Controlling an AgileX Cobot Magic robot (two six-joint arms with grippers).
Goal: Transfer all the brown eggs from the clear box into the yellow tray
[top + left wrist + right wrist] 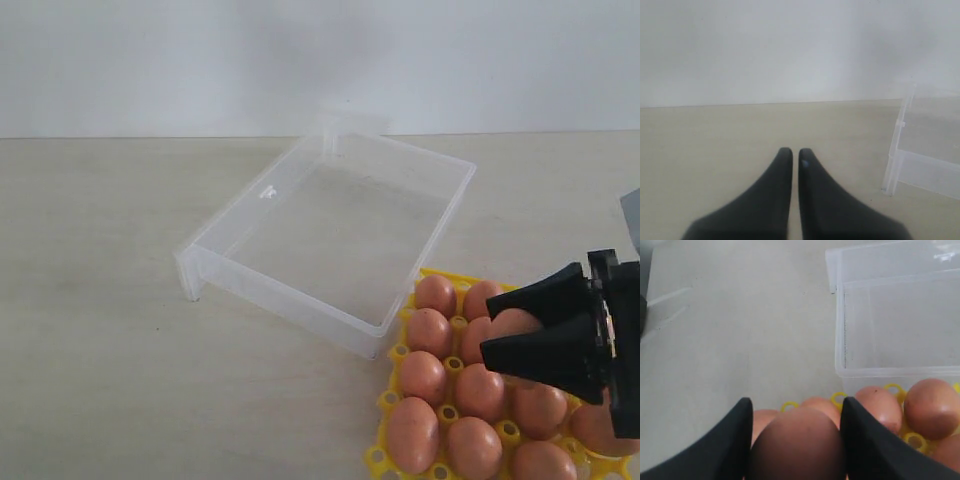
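Observation:
The clear box (283,291) lies in the middle of the table with no egg showing inside it. At the front right, several brown eggs (413,434) fill cups of the yellow tray (378,459). My right gripper (515,325) hangs just above the tray, shut on one brown egg (797,445) that fills the space between its black fingers (730,440). Beyond the held egg the right wrist view shows more eggs (932,407), the tray's yellow rings (839,397) and the box wall (840,340). My left gripper (795,151) is shut with nothing in it, well above bare table beside a corner of the box (895,165).
The pale table (100,300) runs back to a white wall (150,60). The tray's far left corner almost touches the box's right wall. A faint clear flap (350,125) stands at the box's far edge.

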